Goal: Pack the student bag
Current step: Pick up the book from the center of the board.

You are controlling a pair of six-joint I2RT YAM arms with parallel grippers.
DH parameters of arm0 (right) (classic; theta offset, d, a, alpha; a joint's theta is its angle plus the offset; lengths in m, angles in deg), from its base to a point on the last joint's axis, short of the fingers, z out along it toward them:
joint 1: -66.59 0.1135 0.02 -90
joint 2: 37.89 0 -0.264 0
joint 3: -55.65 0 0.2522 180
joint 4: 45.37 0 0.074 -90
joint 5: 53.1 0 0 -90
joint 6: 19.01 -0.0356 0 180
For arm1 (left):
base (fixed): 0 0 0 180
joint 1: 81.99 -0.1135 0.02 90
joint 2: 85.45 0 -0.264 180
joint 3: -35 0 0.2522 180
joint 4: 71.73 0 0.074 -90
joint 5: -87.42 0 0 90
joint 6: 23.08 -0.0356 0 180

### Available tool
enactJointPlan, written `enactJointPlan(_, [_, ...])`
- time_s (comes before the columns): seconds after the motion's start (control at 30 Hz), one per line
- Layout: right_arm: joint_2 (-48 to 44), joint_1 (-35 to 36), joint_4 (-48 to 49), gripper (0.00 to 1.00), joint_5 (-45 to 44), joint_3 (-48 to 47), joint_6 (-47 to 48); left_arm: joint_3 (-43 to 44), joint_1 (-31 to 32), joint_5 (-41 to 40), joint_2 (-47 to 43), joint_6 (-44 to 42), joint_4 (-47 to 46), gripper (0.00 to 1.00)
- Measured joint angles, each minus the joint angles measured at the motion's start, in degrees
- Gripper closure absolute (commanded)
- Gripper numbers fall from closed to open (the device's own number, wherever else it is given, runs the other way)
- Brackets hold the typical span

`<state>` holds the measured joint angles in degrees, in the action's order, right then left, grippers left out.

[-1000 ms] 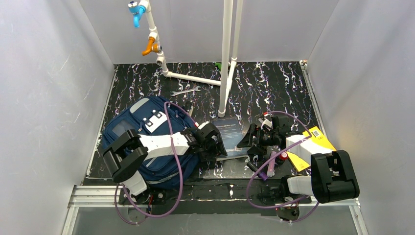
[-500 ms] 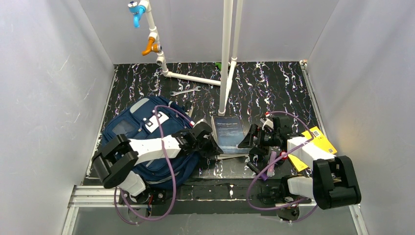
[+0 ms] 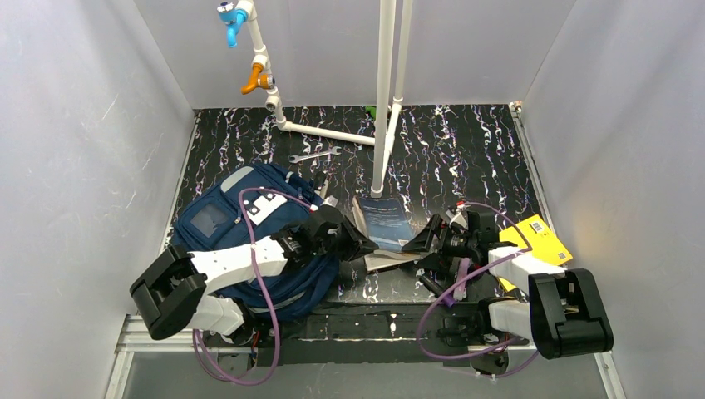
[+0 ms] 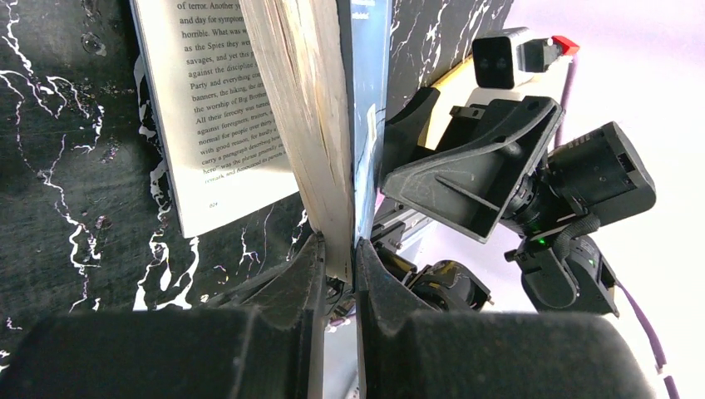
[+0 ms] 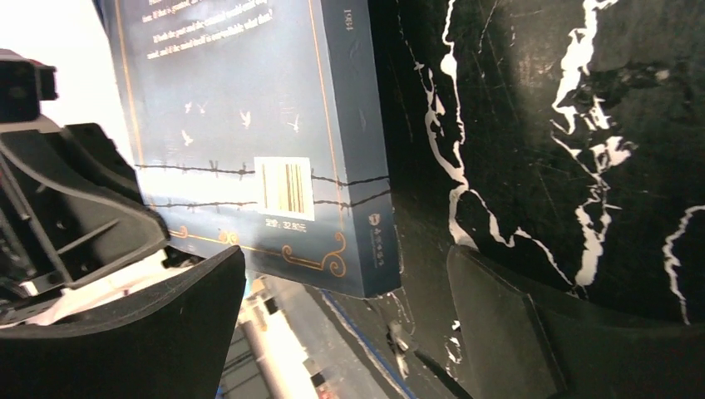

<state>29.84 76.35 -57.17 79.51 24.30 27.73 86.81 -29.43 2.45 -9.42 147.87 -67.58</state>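
The student bag (image 3: 218,223), navy with a grey patch, lies at the left of the mat. A dark blue book (image 3: 384,218) lies just right of it, near the pipe. My left gripper (image 3: 356,244) is shut on the book's page block and cover (image 4: 320,141), and one loose printed page (image 4: 208,116) hangs open to the side. In the left wrist view the jaws (image 4: 337,251) pinch the book's edge. My right gripper (image 3: 426,241) stands open on the book's right side. In the right wrist view the book's barcode corner (image 5: 283,187) sits between and ahead of the spread fingers (image 5: 507,324).
White pipes (image 3: 384,91) rise from the mat's middle, with blue and orange taps (image 3: 258,79) at the back left. A wrench (image 3: 314,155) lies behind the bag. A yellow flat item (image 3: 542,235) lies under the right arm. White walls close in the mat.
My left gripper has shut on the book and drawn back toward the bag, tilting the book up so a page falls open. The right gripper stays open and has shifted slightly right.
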Motion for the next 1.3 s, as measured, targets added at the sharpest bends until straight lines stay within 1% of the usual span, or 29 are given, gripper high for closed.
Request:
enactJointPlan(0.03, [0.55,0.0,1.88,0.02,0.63,0.57,-1.53,-0.35,0.0,0.15,0.0,0.31,-0.26,1.0])
enactJointPlan(0.07, [1.27,0.0,3.74,0.06,1.11,0.94,-3.17,-0.7,0.0,0.26,0.0,0.57,-0.74,1.0])
enactJointPlan(0.13, [2.99,0.0,7.96,0.21,1.73,1.55,-6.16,-1.22,0.0,0.57,0.0,1.11,-1.18,1.0])
enactJointPlan(0.2, [4.83,0.02,11.47,0.31,2.1,1.62,-8.55,-1.55,0.0,0.9,0.02,1.36,-1.73,1.0])
enactJointPlan(0.23, [5.53,0.0,12.87,0.4,2.21,1.57,-9.53,-1.73,0.0,1.14,0.04,1.42,-2.08,1.0])
enactJointPlan(0.27, [5.97,0.0,13.86,0.51,2.23,1.51,-10.29,-1.92,-0.02,1.46,0.07,1.6,-2.32,0.97])
enactJointPlan(0.33, [6.51,0.0,14.97,0.81,2.14,1.25,-11.06,-2.23,-0.13,2.08,0.22,1.86,-2.49,0.66])
enactJointPlan(0.37, [6.58,-0.04,15.34,0.93,2.25,1.18,-11.72,-2.54,-0.24,2.43,0.26,2.1,-2.91,0.55])
enactJointPlan(0.4, [6.56,-0.15,16.02,0.99,2.71,1.14,-12.7,-3.17,-0.35,2.99,0.31,2.27,-3.41,0.47])
enactJointPlan(0.43, [6.38,-0.11,16.65,0.99,3.17,1.01,-12.98,-4.09,-0.33,3.48,0.15,2.51,-3.87,0.35])
enactJointPlan(0.47, [5.88,-0.02,16.65,0.99,3.65,0.79,-13.81,-5.18,-0.15,3.82,-0.22,2.6,-4.07,0.32])
enactJointPlan(0.53, [3.08,0.07,14.97,0.99,3.56,0.42,-15.1,-6.69,0.74,4.31,-2.34,1.7,-1.75,0.29])
enactJointPlan(0.6, [-1.55,0.13,10.38,0.99,3.08,-0.37,-15.06,-5.16,2.75,2.99,-6.1,-2.08,5.14,0.28])
enactJointPlan(0.7, [-7.54,0.42,1.97,0.99,1.99,-3.5,-14.08,4.31,7.69,-3.17,-9.79,-11.72,16.83,0.26])
enactJointPlan(0.77, [-9.64,0.63,-2.95,0.99,1.05,-6.34,-13.77,11.76,11.87,-8.9,-10.03,-19.1,20.39,0.24])
enactJointPlan(0.83, [-10.05,0.92,-6.91,0.99,0.31,-8.9,-14.03,16.92,17.03,-15.65,-9.35,-27.45,21.75,0.2])
enactJointPlan(0.9, [-9.66,1.22,-12.79,0.99,-0.96,-12.44,-14.49,20.02,21.11,-21.07,-7.54,-36.87,21.86,0.16])
enactJointPlan(0.93, [-9.35,1.44,-15.8,0.99,-1.66,-14.47,-14.62,21.27,24.87,-23.85,-5.9,-42.29,21.66,0.16])
enactJointPlan(1.03, [-8.41,2.47,-22.67,0.99,-3.74,-20.61,-15.19,25.22,31.06,-31.32,2.25,-58.07,21.42,0.15])
enactJointPlan(1.13, [-8.33,3.23,-24.79,0.99,-4.83,-24.04,-16.17,27.67,33.22,-38.42,10.62,-70.4,21.42,0.11])
enactJointPlan(1.23, [-8.33,3.82,-24.79,0.99,-4.9,-24.57,-18.21,27.87,33.33,-44.61,15.41,-79.12,20.87,0.12])
enactJointPlan(1.3, [-8.33,4.04,-24.48,0.99,-5.62,-24.5,-19.41,27.87,33.35,-47.95,16.81,-83.38,20.11,0.12])
